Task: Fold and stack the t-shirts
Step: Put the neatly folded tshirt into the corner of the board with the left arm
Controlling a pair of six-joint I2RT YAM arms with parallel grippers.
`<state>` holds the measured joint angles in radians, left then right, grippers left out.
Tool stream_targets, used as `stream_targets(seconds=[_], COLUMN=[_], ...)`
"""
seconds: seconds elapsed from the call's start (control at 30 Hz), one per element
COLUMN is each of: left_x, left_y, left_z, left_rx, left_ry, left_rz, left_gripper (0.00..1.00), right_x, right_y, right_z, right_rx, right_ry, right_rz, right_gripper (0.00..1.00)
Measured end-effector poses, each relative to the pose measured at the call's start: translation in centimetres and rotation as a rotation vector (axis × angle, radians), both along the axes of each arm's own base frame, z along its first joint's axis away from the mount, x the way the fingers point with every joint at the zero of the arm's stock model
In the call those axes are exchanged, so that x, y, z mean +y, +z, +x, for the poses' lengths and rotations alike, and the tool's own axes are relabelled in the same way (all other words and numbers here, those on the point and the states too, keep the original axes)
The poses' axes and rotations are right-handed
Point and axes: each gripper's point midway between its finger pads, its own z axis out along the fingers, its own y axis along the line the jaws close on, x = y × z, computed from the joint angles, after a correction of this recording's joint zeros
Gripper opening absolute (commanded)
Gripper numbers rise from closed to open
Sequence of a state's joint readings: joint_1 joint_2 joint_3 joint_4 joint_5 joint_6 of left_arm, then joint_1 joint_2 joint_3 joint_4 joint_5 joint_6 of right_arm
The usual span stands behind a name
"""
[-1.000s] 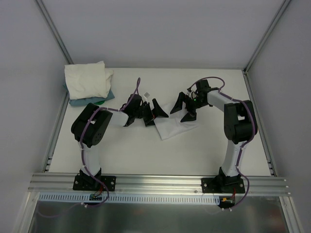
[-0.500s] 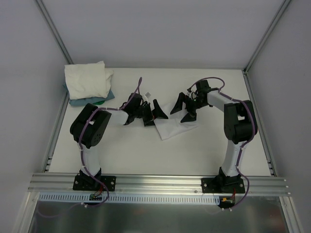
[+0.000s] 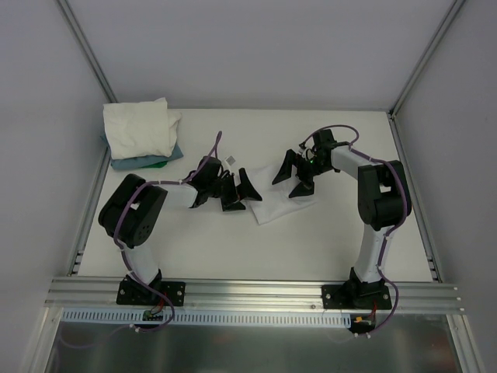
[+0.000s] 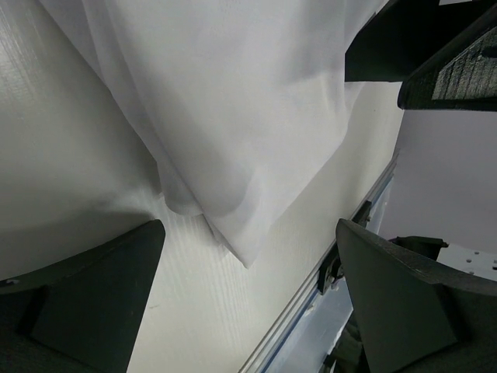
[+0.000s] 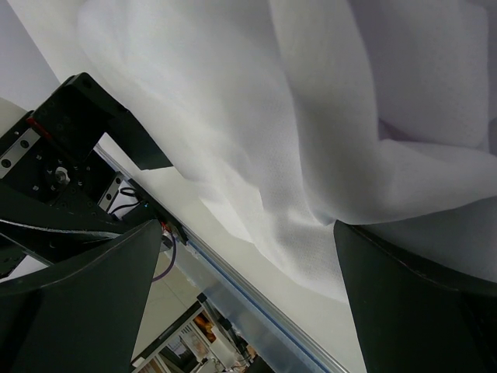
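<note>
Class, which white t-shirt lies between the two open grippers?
The loose t-shirt lying flat between the left gripper and right gripper; the other shirts sit piled in the far left corner.

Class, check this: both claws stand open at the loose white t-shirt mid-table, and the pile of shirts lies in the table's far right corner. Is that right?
Not quite. The pile of shirts lies in the far left corner, as the top external view shows. The rest holds: the left claw and right claw stand open at the loose white t-shirt.
</note>
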<state>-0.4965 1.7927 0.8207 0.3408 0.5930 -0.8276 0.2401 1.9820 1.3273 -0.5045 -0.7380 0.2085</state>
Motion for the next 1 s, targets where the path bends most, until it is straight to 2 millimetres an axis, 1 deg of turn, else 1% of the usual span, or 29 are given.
stream_targets(seconds=[0.17, 0.33, 0.47, 0.63, 0.83, 0.97, 1.0], left_x=[-0.4, -2.1, -3.1, -3.2, -3.8, -4.0, -4.1], left_y=[-0.2, -0.1, 0.0, 0.0, 0.0, 0.0, -0.1], left_z=[0.3, 1.2, 1.4, 1.3, 1.6, 1.9, 2.0], left_rx=[0.004, -0.002, -0.026, -0.059, -0.074, -0.070, -0.069], left_ry=[0.010, 0.004, -0.003, 0.012, 0.019, 0.027, 0.028], left_rz=[-0.023, -0.069, -0.104, -0.147, -0.210, -0.226, -0.229], left_gripper=[0.99, 0.99, 0.99, 0.99, 0.98, 0.90, 0.77], right_x=[0.0, 0.0, -0.2, -0.4, -0.6, -0.7, -0.8], right_y=[0.0, 0.0, -0.1, -0.3, -0.4, -0.5, -0.6], right_z=[0.0, 0.0, -0.3, -0.6, -0.8, -1.0, -1.1], right_rx=[0.000, 0.000, 0.007, 0.016, 0.021, 0.027, 0.029], right_ry=[0.000, 0.002, 0.005, 0.009, 0.017, 0.022, 0.023], right_rz=[0.000, -0.001, -0.011, -0.026, -0.038, -0.045, -0.048], right_gripper=[1.00, 0.99, 1.00, 1.00, 0.99, 0.99, 1.00])
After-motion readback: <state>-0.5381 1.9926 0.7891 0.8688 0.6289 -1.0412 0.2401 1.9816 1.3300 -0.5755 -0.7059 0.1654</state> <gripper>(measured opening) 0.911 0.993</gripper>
